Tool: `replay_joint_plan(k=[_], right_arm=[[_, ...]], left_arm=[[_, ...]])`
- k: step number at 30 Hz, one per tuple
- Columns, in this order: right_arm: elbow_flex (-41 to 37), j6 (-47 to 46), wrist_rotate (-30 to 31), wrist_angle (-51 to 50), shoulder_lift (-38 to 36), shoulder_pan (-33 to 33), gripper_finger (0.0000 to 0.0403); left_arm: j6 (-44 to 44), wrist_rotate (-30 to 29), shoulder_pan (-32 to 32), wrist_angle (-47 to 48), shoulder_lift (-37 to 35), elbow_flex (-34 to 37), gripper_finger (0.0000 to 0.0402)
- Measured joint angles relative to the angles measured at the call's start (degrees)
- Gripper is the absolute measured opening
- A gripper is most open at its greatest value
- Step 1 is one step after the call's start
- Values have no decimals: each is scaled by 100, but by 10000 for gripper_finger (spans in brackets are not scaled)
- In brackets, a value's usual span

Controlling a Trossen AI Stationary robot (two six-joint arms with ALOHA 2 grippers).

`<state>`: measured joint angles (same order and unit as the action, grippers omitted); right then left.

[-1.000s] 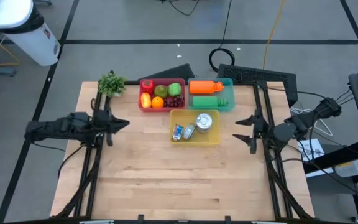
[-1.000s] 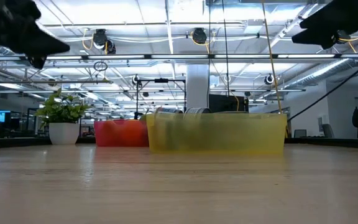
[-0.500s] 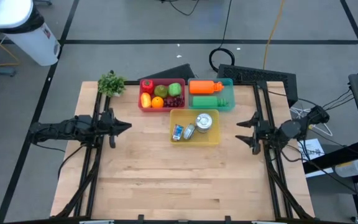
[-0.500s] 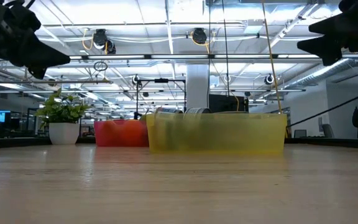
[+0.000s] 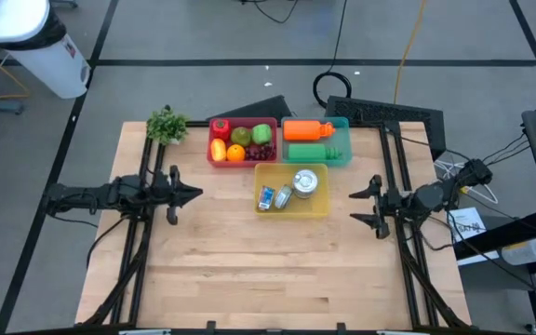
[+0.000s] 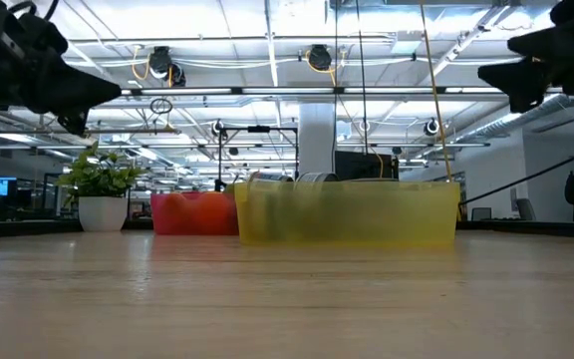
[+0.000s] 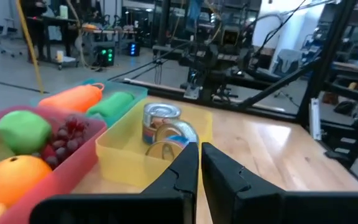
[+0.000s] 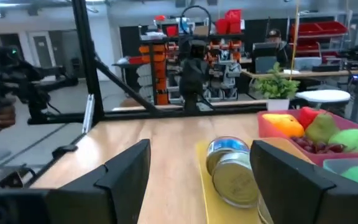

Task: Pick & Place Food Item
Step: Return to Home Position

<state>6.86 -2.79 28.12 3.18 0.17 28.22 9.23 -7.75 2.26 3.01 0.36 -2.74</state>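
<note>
A red bin (image 5: 216,156) holds fruit: an orange (image 5: 236,154), green fruit (image 5: 261,133) and grapes (image 5: 262,152). A teal bin (image 5: 344,140) holds an orange bottle (image 5: 305,129) and a green one (image 5: 310,152). A yellow bin (image 5: 291,210) holds tins (image 5: 305,181). My left gripper (image 5: 197,194) is shut and empty, left of the yellow bin, above the table; its closed fingers show in the left wrist view (image 7: 199,168). My right gripper (image 5: 363,208) is open and empty, right of the yellow bin; it also shows in its wrist view (image 8: 197,180).
A small potted plant (image 5: 166,124) stands at the far left corner beside the red bin. The three bins sit together at the far middle of the wooden table (image 5: 249,270). Bare wood lies on the near half. Dark arm frames run along both sides.
My left gripper has moved toward the table's right edge and a little down, closer to the yellow bin. My right gripper has come down and slightly toward the near edge. The bins and food have stayed in place.
</note>
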Motion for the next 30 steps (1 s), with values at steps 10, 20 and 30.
replay_joint_plan(k=[10,20,30], right_arm=[[-501,272,-286,575,-3,-12,259],[-516,654,-270,379,-1,-12,261],[-523,665,-273,359,2,-12,262]], left_arm=[[-55,181,0,-22,0,22,26],[-183,180,0,-31,0,24,26],[-575,175,0,-33,0,28,26]])
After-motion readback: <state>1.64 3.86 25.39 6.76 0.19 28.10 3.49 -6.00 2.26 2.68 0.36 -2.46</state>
